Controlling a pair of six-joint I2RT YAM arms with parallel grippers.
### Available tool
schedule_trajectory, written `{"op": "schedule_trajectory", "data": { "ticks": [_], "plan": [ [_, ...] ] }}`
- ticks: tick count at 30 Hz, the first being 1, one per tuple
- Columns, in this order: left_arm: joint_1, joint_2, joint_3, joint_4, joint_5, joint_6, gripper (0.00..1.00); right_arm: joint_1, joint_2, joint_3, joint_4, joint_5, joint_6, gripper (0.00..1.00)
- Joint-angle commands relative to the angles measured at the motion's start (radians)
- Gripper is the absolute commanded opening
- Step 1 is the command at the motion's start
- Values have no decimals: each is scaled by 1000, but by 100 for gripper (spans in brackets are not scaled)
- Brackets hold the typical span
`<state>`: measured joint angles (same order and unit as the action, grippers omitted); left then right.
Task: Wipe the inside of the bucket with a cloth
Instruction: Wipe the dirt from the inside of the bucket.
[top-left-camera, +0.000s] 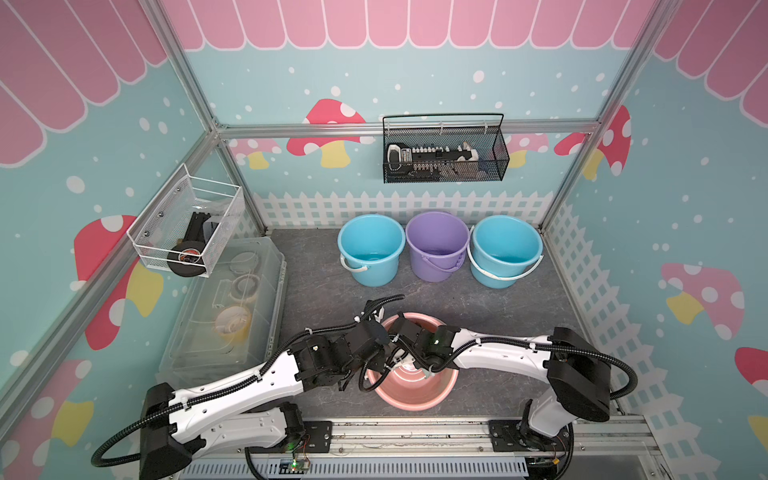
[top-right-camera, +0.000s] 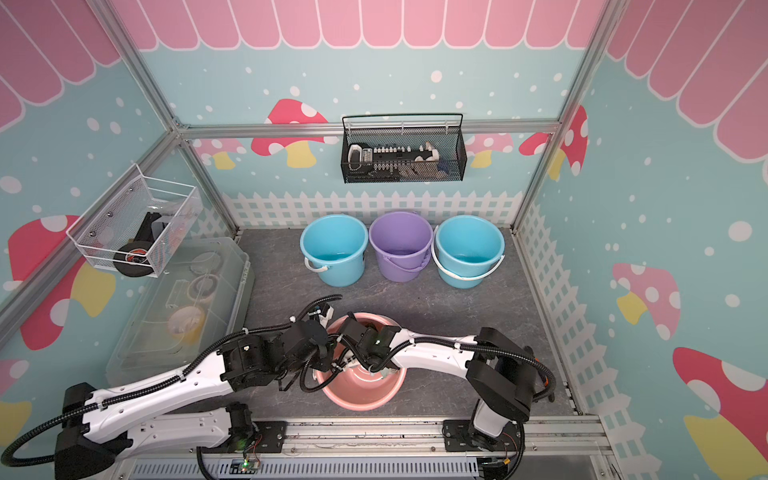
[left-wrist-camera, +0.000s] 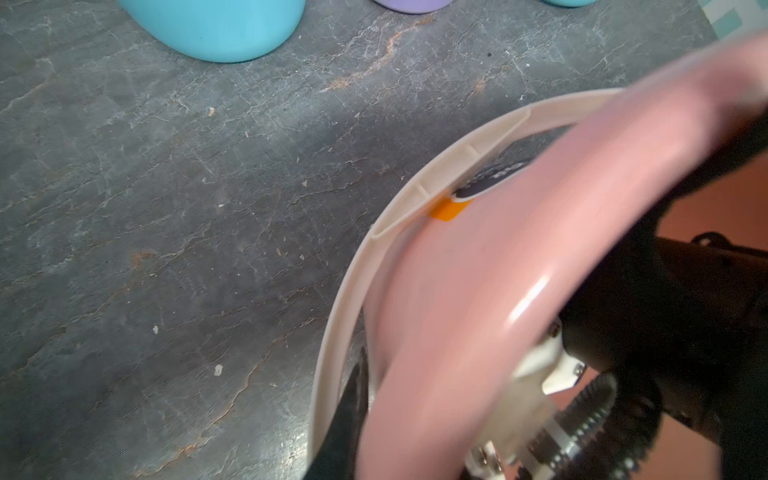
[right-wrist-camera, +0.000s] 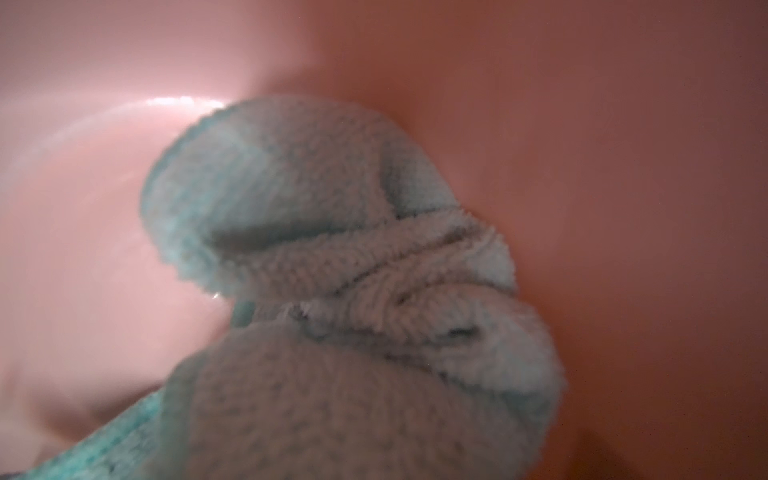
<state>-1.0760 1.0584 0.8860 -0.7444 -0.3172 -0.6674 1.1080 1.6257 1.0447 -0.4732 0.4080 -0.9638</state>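
The pink bucket stands lower centre in both top views. The left gripper is clamped on its rim, frame-left side. The right gripper reaches inside, closed tight on the bunched cloth, which lies against the inner wall in the right wrist view.

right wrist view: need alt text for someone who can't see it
A bunched pale aqua-green cloth fills the middle of the frame, lying against the glossy inner wall of a pink bucket. The shot is very close and soft-focused, with only pink plastic around the cloth.
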Motion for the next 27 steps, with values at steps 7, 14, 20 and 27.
{"op": "schedule_trajectory", "data": {
  "ticks": [7, 14, 20, 27],
  "plan": [
    [-24, -51, -2, 70, 14, -15, 0, 12, 20, 83, -334, -204, 108, 0],
    [-23, -55, 10, 63, 13, 3, 0, 9, 37, 69, -261, -501, 168, 0],
    [-23, -30, 34, 61, 21, 12, 0, 8, 5, -1, 74, -588, 208, 0],
    [-23, 10, 59, 63, 32, 34, 0, 9, -27, -121, 569, -468, 268, 0]
  ]
}}
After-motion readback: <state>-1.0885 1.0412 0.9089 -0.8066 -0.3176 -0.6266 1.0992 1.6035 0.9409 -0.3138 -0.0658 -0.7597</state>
